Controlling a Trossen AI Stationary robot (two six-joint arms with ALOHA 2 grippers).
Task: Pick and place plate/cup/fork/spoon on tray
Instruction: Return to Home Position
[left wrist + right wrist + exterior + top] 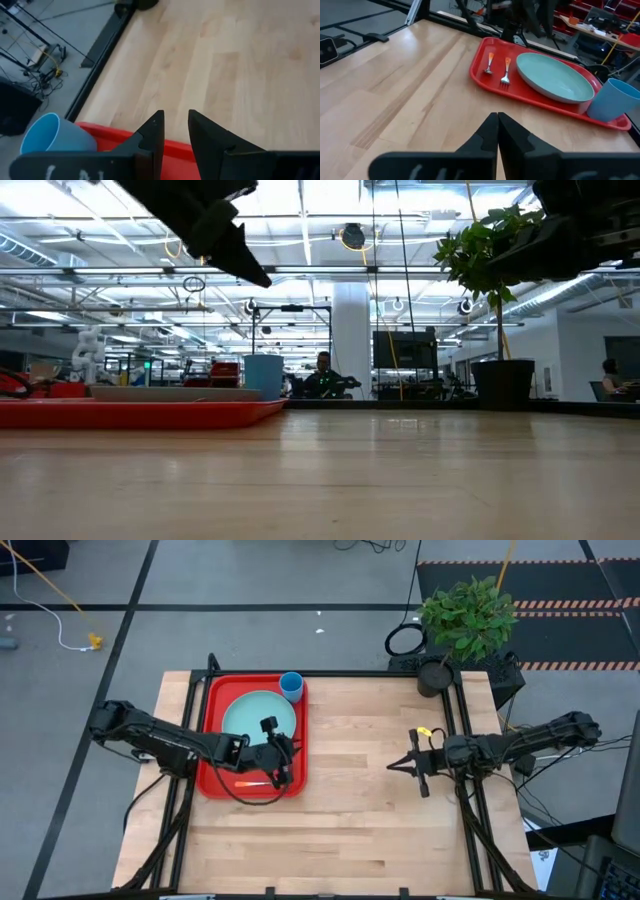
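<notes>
Plate, cup, fork and spoon lay on the tray; only homing remained, with left pincer apart and empty above it, right pincer together over the surface.

A light wooden table stands on a grey floor. A potted plant sits at its far right corner. Beyond, a white pillar rises under bright ceiling lights in a large hall.
</notes>
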